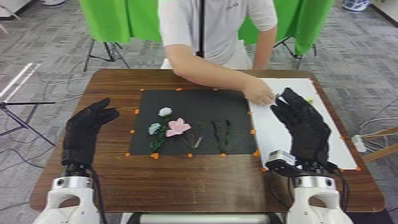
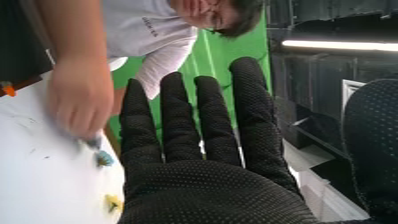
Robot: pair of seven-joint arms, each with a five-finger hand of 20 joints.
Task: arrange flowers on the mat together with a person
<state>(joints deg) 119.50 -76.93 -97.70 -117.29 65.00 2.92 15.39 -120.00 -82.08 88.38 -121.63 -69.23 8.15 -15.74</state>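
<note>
My right hand [image 1: 300,117] is over the white sheet, open, close to a person's hand [image 1: 258,93] at the sheet's upper left. My left hand [image 1: 89,122] is mostly closed at the table's left, apart from the mat. On the black mat [image 1: 209,104] lie a pink flower [image 1: 178,127], a white flower [image 1: 165,112], a pale blue flower [image 1: 155,128] and green stems [image 1: 222,136]. In the right wrist view my right hand [image 2: 209,187] has straight fingers; beyond it the person's hand [image 2: 80,102] is by a blue flower [image 2: 105,158], with a yellow flower [image 2: 114,202] also on the sheet.
The white sheet [image 1: 277,131] covers the right part of the brown table [image 1: 191,187]. Orange pieces [image 1: 155,156] line the mat's edges. The person's forearm reaches over the mat's upper right corner from the far side.
</note>
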